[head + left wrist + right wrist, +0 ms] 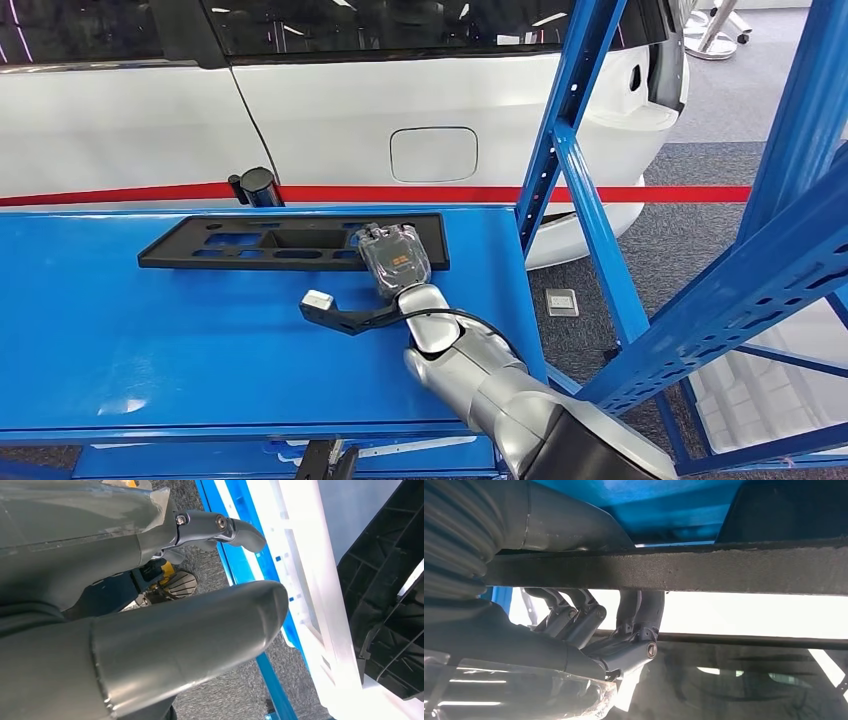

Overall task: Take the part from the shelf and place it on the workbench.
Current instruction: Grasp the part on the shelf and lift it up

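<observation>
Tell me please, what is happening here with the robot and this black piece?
The robot's right hand grips the near edge of a long black plastic part, which lies flat on the blue shelf. In the right wrist view its fingers curl around the part's edge, so it is not yet let go. The left hand holds nothing and hangs low beside the blue shelf frame. A white car stands behind the shelf.

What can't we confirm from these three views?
- Head view: the right robot hand lies over the near edge of the black part; its back hides the fingers and the contact.
- Right wrist view: fingers curl around the part's edge; the rest of the part is cut off by the frame.
- Left wrist view: the thumb blocks much of the picture; the dark moulded parts at the edge are cropped, so what they are is unclear.
</observation>
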{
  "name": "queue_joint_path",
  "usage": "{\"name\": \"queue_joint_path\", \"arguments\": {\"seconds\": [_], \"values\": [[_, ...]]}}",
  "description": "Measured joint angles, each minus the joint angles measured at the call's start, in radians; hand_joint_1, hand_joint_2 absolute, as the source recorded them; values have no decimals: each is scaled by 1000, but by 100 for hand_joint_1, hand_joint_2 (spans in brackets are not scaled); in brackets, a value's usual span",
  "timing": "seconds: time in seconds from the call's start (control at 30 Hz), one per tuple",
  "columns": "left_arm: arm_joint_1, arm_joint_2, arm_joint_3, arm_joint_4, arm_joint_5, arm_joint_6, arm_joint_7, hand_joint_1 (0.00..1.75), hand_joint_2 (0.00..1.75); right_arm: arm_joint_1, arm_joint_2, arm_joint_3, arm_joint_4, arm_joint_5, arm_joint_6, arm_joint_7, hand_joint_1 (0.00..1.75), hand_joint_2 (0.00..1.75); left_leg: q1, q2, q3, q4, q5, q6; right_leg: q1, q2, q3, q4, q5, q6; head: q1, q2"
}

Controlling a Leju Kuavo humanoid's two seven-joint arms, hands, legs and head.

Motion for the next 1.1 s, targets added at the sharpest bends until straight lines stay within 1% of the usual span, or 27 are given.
{"name": "queue_joint_path", "arguments": {"seconds": [0.13, 0.43, 0.87, 1.1], "values": [[0, 0, 0, 0, -2, 11, 0, 0, 0, 0, 0, -7, 0, 22, -10, 0, 175, 175, 0, 0, 0, 0, 0, 0, 0, 0, 0, 0, 0, 0, 0, 0], [2, 0, 0, 0, -18, 53, 24, 0, 0, -7, 0, -65, -12, 109, -77, -20, 175, 175, 0, 0, 0, 0, 0, 0, 0, 0, 0, 0, 0, 0, 0, 0], [5, -3, 10, 0, -35, 45, 37, 0, 0, -17, 0, -195, -41, 208, -113, -40, 175, 175, 0, 0, -1, 0, 0, 0, 0, 0, -1, 0, 0, 0, 0, 0], [10, -2, 11, -17, -121, 52, 75, 0, 0, -16, 0, -304, -42, 301, -132, -57, 175, 175, 0, 0, -1, 0, 0, 0, 0, 0, -1, 0, 0, 0, 0, 0]]}}
